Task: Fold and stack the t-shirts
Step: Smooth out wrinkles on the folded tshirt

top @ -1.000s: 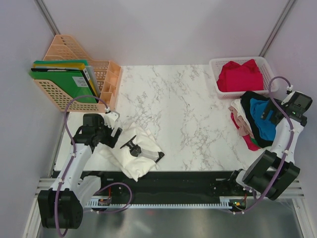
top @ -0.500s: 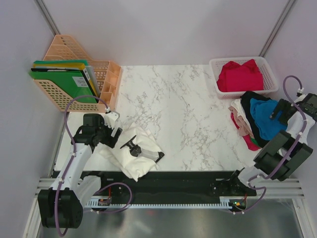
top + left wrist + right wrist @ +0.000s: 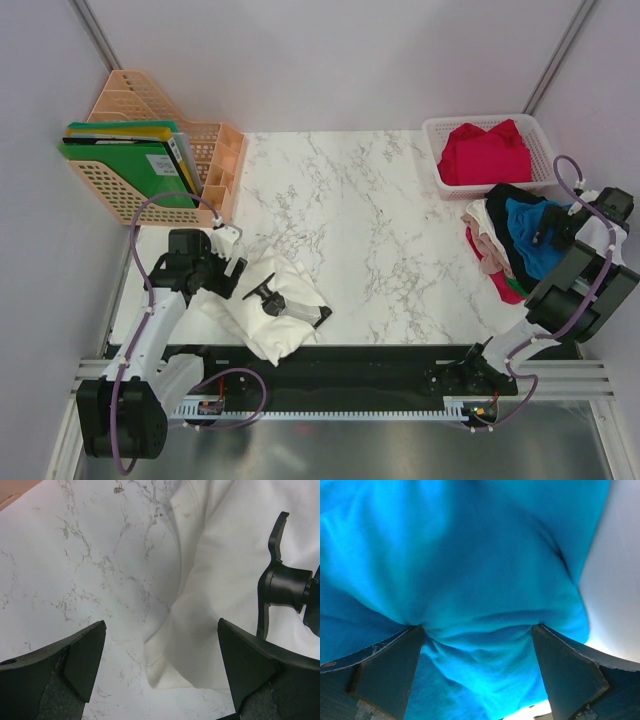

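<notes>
Your right gripper (image 3: 475,630) is spread wide on the blue t-shirt (image 3: 470,550) at 3 o'clock, your left gripper (image 3: 161,625) likewise open: pinch only that top layer.

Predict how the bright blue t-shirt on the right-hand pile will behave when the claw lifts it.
Probably floppy: the blue t-shirt lies in soft folds and would sag from the right claw. Likely light, since it looks like thin cloth. It may drag along the black t-shirt, which lies bunched against it.
</notes>
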Tool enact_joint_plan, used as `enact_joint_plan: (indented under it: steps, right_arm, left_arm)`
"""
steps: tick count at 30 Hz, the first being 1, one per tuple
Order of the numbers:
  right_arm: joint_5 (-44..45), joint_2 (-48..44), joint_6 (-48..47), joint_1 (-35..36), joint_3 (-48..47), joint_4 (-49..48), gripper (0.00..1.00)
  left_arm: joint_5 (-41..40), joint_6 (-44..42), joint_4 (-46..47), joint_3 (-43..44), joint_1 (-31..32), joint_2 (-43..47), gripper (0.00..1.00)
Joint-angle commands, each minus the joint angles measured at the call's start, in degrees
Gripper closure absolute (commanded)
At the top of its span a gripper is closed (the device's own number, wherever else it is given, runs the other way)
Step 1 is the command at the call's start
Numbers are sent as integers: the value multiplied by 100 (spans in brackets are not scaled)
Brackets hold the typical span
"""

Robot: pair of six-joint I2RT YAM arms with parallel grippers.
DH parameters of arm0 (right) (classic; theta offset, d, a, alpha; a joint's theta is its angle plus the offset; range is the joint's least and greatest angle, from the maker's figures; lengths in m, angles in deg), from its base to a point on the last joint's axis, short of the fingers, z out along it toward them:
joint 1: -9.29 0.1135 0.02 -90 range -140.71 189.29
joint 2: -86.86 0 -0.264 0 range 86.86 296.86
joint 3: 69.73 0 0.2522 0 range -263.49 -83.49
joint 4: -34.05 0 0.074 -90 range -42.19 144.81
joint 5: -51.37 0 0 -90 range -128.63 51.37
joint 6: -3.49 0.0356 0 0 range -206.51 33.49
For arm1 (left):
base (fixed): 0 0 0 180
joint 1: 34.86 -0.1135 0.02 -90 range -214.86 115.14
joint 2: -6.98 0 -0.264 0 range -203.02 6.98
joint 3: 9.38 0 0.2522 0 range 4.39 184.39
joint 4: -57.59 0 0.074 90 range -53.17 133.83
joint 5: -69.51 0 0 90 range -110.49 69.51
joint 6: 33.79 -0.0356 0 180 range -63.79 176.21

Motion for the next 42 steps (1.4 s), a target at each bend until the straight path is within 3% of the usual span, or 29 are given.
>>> enact_joint_plan:
  steps: [1, 6, 15, 22, 33, 42]
  right_arm:
    - [410, 446, -811, 395, 437, 257, 2]
    - [542, 279, -1304, 861, 1051, 379, 2]
    - [604, -213, -1516, 1521, 1281, 942, 2]
    - [-160, -12, -1489, 1635, 746, 1776, 2]
    - [-310, -468, -1401, 2769, 904, 2339, 2]
    - [-467, -188, -1182, 3551, 376, 2586, 2]
  left_arm:
    - [60, 122, 145, 58, -27, -23, 0]
    - [42, 114, 145, 41, -36, 56, 0]
    - [24, 114, 145, 41, -27, 56, 0]
    - [-11, 105, 145, 41, -27, 91, 0]
    - [-90, 96, 101, 41, -27, 170, 0]
    - [-178, 87, 92, 23, -36, 205, 0]
